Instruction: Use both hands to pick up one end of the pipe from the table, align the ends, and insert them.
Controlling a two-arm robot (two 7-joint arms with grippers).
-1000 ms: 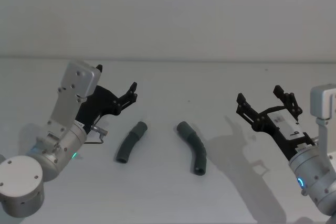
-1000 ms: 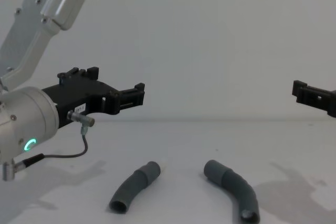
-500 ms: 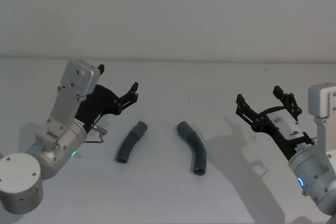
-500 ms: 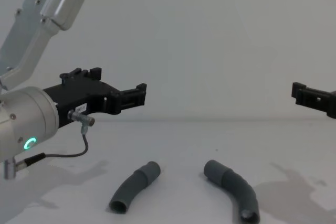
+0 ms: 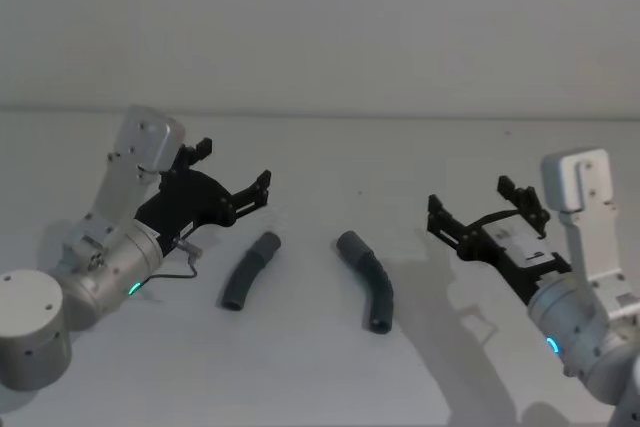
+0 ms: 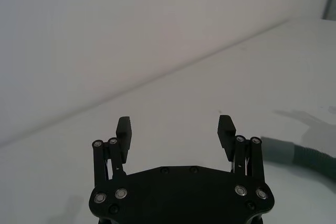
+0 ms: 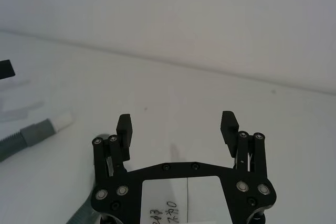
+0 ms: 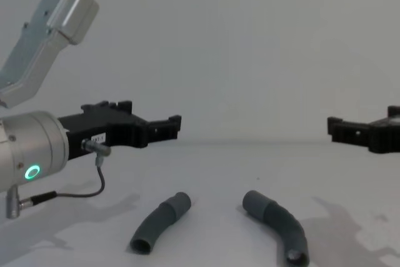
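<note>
- While both claws hang clear of it, the plain matte white table [image 5: 320,377] carries the left pipe piece [image 5: 250,270] and the right pipe piece [image 5: 368,280]. They lie flat near its middle, close to each other but apart, with their far ends leaning towards one another.
- The left pipe piece is short, dark grey and gently curved. It is ribbed along its middle, with smoother, wider cuffs at the ends.
- The right pipe piece is the same corrugated hose, bent a little more. Its near cuff shows as an open, hollow round mouth in the chest view.
- From the right wrist, one piece ends in a smooth grey cuff with a short white tip [image 7: 63,119]; I cannot tell which piece it is.
- The left gripper [image 5: 232,167] is black plastic, with two blocky fingers [image 6: 124,129] on hinged links. The fingers are spread wide with nothing between them. It hovers above the table, just left of the left pipe piece.
- The left arm [image 8: 37,148] is a smooth silver cylinder with a green ring light [image 8: 30,172], and a thin grey cable [image 8: 94,182] loops beneath it.
- The right gripper [image 5: 470,197] has the same build, its fingers likewise parted and empty. It hangs above the table, well to the right of the right pipe piece.
- The right arm [image 5: 585,332] is also silver and rounded, with a small blue light [image 5: 548,345].
</note>
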